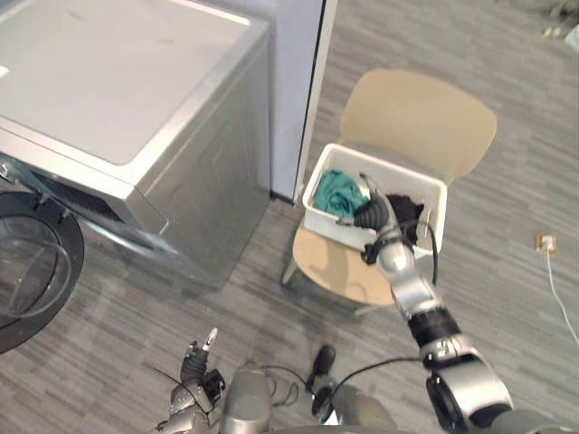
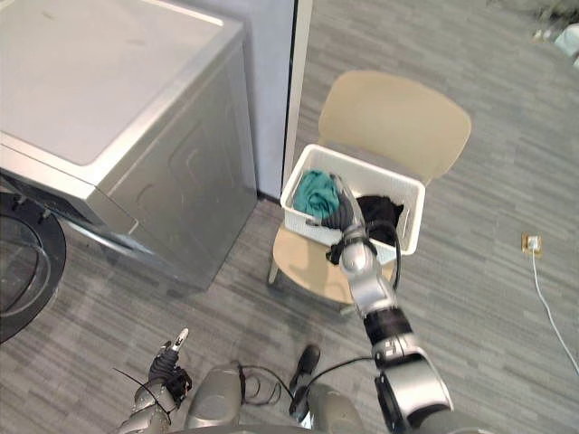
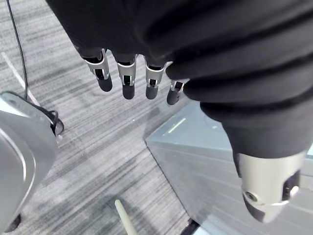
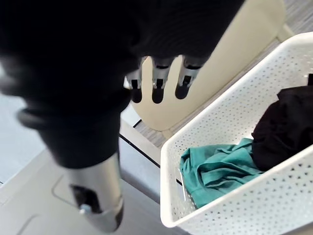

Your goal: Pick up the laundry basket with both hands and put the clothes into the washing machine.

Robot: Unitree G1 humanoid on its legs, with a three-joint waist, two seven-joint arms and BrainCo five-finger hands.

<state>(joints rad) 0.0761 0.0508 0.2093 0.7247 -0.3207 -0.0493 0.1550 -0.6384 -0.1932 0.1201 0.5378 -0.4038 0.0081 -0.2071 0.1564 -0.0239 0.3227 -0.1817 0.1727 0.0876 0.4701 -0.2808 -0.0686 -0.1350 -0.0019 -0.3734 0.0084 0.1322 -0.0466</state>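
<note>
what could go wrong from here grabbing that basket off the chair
Only the right hand is over the basket; the left hand hangs low, far away. A one-handed lift may tip it and spill the clothes. A push might also slide the basket on the chair seat.

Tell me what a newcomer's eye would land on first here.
The white laundry basket on the beige chair, holding a teal garment and black clothes, draws the eye first, with the right hand hovering over it, fingers open. To its left stands the big silver washing machine, its round door swung open. The left hand hangs low, open.
</note>
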